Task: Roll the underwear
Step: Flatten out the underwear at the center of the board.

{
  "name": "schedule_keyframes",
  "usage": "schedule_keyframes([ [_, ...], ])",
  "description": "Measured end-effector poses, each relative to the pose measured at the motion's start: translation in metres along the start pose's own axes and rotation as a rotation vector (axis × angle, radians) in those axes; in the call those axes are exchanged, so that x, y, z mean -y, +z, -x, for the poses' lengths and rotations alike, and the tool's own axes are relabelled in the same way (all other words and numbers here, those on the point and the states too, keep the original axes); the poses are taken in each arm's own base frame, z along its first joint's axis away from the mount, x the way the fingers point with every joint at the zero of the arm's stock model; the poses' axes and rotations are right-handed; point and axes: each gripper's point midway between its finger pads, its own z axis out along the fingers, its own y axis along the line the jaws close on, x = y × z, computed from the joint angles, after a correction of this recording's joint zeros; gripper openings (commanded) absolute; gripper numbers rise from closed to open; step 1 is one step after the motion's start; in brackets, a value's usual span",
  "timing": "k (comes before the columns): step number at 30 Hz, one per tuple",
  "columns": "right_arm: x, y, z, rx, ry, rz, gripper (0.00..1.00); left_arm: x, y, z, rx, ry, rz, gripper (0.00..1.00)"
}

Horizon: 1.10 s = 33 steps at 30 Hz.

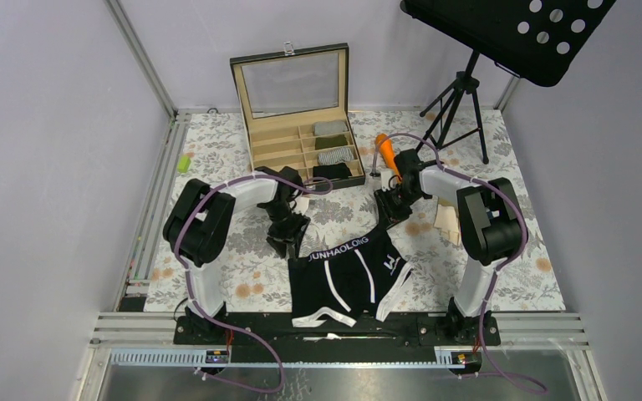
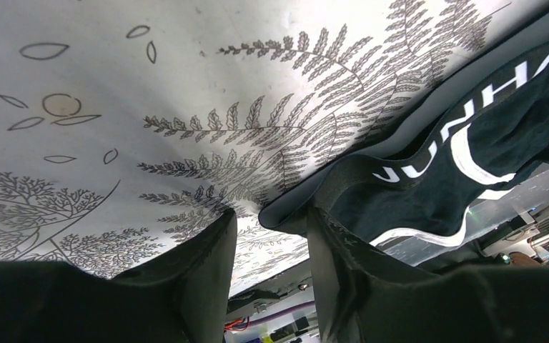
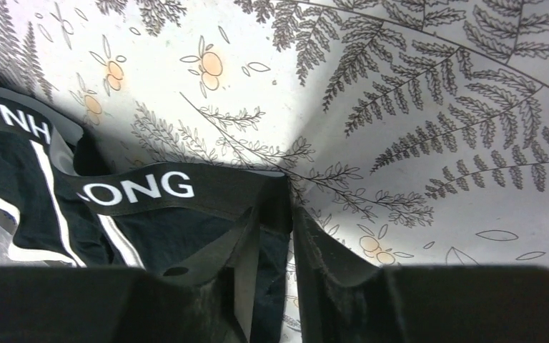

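Note:
Navy underwear (image 1: 347,276) with white trim and a lettered waistband lies spread flat on the floral cloth near the front edge. My left gripper (image 1: 288,238) is at the waistband's left corner. In the left wrist view the left gripper (image 2: 270,214) is open; cloth shows between its fingers and the underwear (image 2: 429,179) corner lies against the right fingertip. My right gripper (image 1: 390,210) is at the waistband's right corner. In the right wrist view the right gripper (image 3: 275,209) has narrowed onto the underwear (image 3: 150,189), whose corner fills the slit between the fingers.
A wooden compartment box (image 1: 301,134) with its lid up holds rolled items at the back. An orange carrot-shaped stick (image 1: 387,150) and a music stand's tripod (image 1: 460,100) stand behind the right arm. A small green cylinder (image 1: 184,164) lies far left, and beige pieces (image 1: 447,221) lie by the right arm.

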Motion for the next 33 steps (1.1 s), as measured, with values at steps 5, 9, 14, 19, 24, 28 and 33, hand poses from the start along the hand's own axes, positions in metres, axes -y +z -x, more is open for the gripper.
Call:
schedule_keyframes([
  [5,0.005,0.001,-0.001,-0.007,-0.007,-0.022,0.0,-0.002,-0.001,-0.002,-0.006,0.002,-0.005,0.45],
  [9,0.009,0.0,-0.001,-0.007,0.005,-0.046,0.0,-0.002,-0.001,-0.008,-0.03,0.032,-0.028,0.46],
  [14,0.015,-0.009,-0.006,0.018,0.055,-0.061,0.0,0.004,0.001,-0.009,-0.041,0.085,-0.082,0.37],
  [19,0.021,-0.017,-0.012,0.037,0.092,-0.078,0.0,0.004,0.004,0.001,-0.042,0.117,-0.095,0.02],
  [24,0.031,-0.039,-0.008,0.098,0.138,-0.097,0.0,-0.001,-0.004,0.03,0.045,0.189,-0.043,0.0],
  [28,0.033,-0.064,-0.005,0.184,0.166,-0.106,0.3,-0.002,-0.025,0.068,0.204,0.254,0.018,0.36],
  [33,0.027,-0.062,-0.011,0.181,0.181,-0.085,0.4,0.0,-0.045,0.086,0.307,0.26,0.062,0.43],
])
